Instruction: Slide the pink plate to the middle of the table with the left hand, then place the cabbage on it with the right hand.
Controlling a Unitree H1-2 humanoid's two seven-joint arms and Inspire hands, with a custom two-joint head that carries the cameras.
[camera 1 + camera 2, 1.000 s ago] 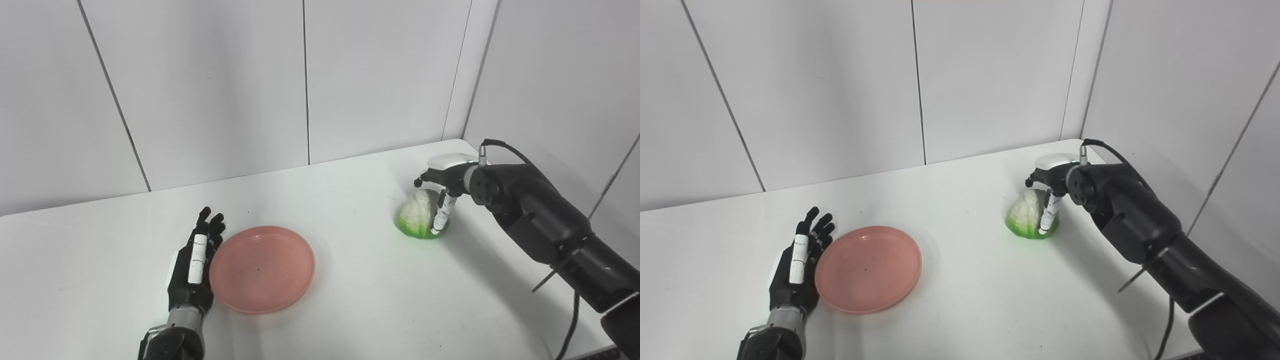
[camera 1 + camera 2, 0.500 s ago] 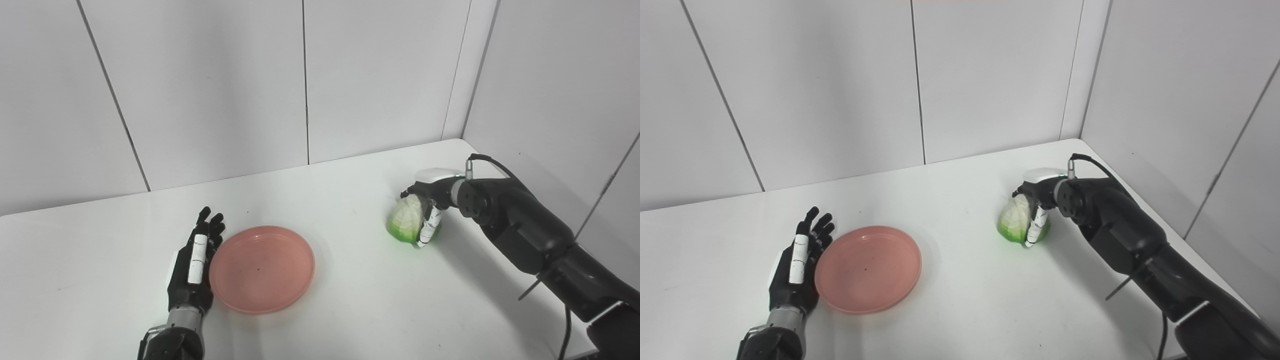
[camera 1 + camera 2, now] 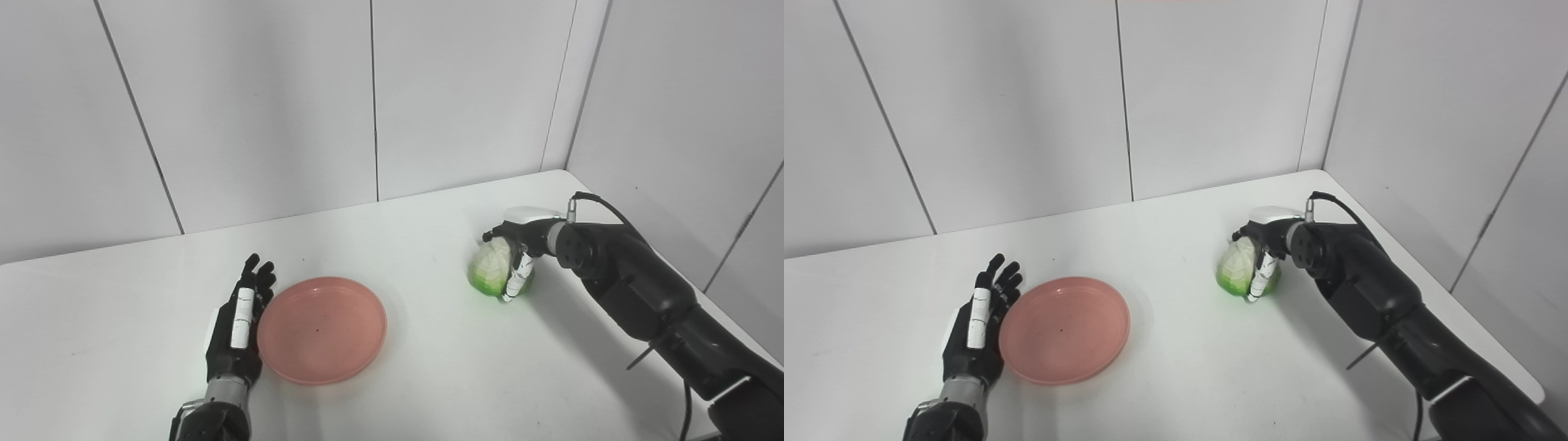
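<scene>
The pink plate (image 3: 321,329) lies flat on the white table (image 3: 429,380), left of centre, with nothing on it. My left hand (image 3: 237,324) stands on edge against the plate's left rim, fingers straight and apart, holding nothing. At the right, the green-and-white cabbage (image 3: 490,269) is held by my right hand (image 3: 519,251), whose fingers curl over its top and right side. The cabbage is tilted and seems to rest on the table.
White wall panels close the table at the back and on the right, meeting in a corner (image 3: 554,171) behind the cabbage. A cable (image 3: 674,404) hangs from my right forearm near the table's front right edge.
My right hand closed round the cabbage, moving slightly down and shifting it a little to the left. The left hand and the plate have stayed put.
</scene>
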